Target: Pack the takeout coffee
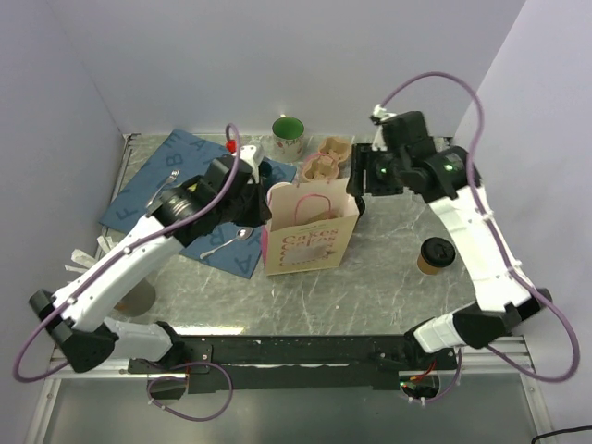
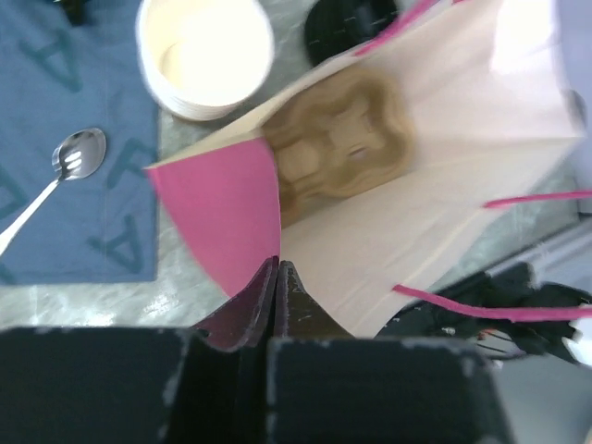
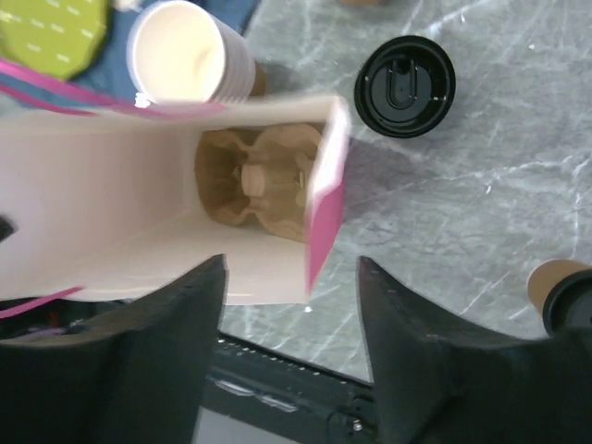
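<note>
The takeout coffee (image 1: 435, 254), a brown cup with a black lid, stands on the table right of the paper bag (image 1: 311, 231); its lid shows at the right wrist view's edge (image 3: 564, 294). The bag stands open in the middle with a brown cup carrier (image 2: 338, 143) at its bottom. My left gripper (image 2: 278, 264) is shut on the bag's left rim, where the pink fold meets the cream wall. My right gripper (image 3: 291, 268) hangs open over the bag's right rim, whose pink edge (image 3: 324, 199) lies between the fingers without touching them.
A loose black lid (image 3: 405, 85) lies behind the bag, with a stack of lidless paper cups (image 2: 205, 54) beside it. A spoon (image 2: 69, 162) rests on the blue placemat (image 1: 157, 180). A green mug (image 1: 288, 134) and a second carrier (image 1: 326, 159) stand at the back.
</note>
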`<state>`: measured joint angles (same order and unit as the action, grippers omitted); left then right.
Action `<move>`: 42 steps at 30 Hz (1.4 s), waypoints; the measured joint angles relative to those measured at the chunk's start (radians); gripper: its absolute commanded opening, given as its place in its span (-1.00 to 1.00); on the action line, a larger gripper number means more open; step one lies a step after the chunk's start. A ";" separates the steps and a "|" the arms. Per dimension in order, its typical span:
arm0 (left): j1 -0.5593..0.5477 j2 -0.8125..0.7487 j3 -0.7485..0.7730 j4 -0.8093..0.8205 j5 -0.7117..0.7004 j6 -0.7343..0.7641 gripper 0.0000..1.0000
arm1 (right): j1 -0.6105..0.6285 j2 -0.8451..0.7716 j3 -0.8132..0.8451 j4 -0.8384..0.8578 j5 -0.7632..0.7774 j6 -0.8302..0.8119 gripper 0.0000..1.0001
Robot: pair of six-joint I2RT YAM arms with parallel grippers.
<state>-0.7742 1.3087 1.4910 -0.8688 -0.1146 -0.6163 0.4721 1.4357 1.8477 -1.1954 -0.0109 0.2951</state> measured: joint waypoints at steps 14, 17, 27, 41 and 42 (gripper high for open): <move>-0.023 -0.464 -0.524 0.400 0.201 0.167 -0.98 | -0.137 -0.208 -0.003 -0.098 0.017 0.051 0.57; -0.025 -0.516 -0.584 0.452 0.250 0.183 -0.98 | -0.139 -0.234 -0.064 -0.103 0.004 0.064 0.48; -0.028 -0.548 -0.612 0.485 0.278 0.206 -0.98 | -0.139 -0.504 -0.439 0.002 -0.278 0.216 0.40; -0.028 -0.533 -0.605 0.468 0.275 0.192 -0.98 | 0.113 -0.461 -0.532 0.015 -0.146 0.431 -0.37; -0.028 -0.530 -0.602 0.465 0.275 0.185 -0.98 | 0.122 -0.446 -0.532 0.016 -0.127 0.438 -0.55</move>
<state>-0.8021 0.7788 0.8886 -0.4038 0.1604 -0.4309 0.5945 0.9894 1.3155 -1.1793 -0.1375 0.7334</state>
